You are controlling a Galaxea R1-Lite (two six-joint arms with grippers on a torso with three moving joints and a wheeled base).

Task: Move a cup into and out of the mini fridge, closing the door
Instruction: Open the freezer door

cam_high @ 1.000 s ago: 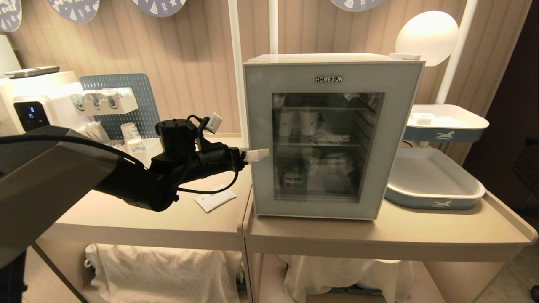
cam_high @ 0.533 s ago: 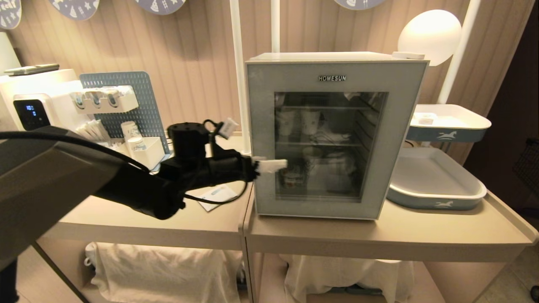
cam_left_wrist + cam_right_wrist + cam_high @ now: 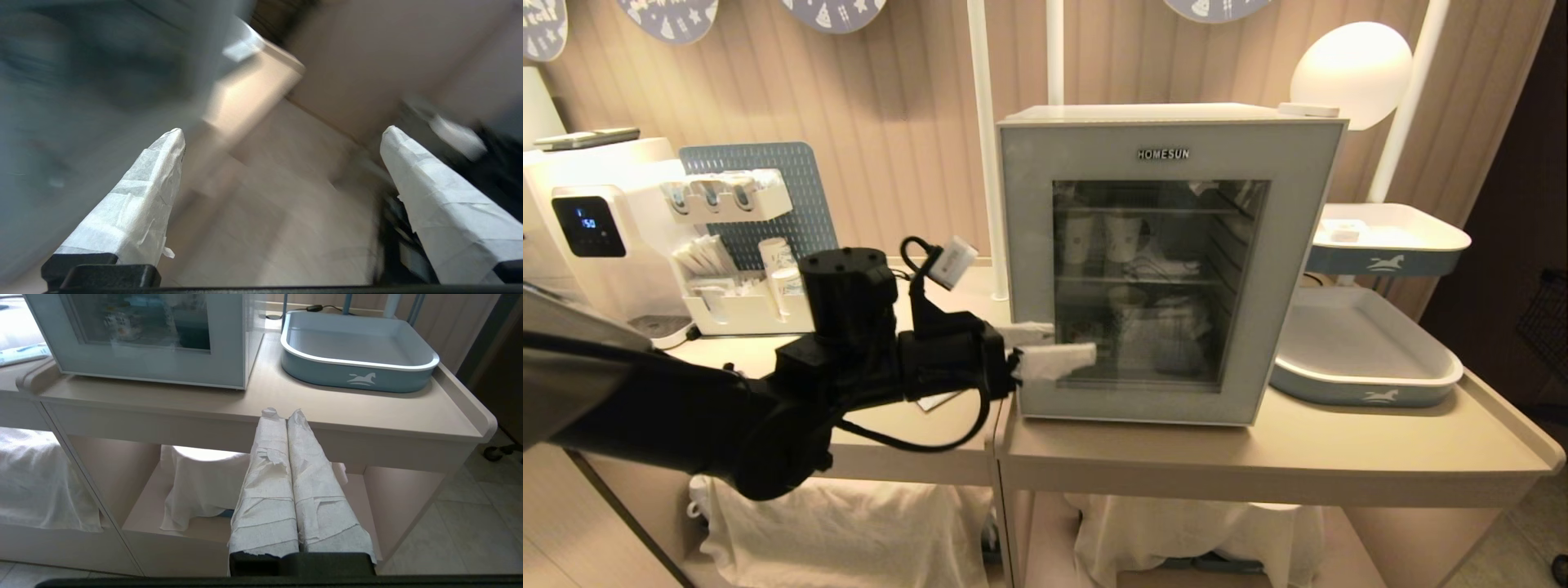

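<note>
Reaching my left hand [image 3: 1054, 347], wrapped fingers spread apart and empty, toward the shut grey-blue glass-windowed door [image 3: 1168, 269]; I should hook its left edge squarely before pulling.

closed door [image 3: 1168, 269] blocks mini fridge [image 3: 1160, 111], bare table [image 3: 1258, 457] front
</note>
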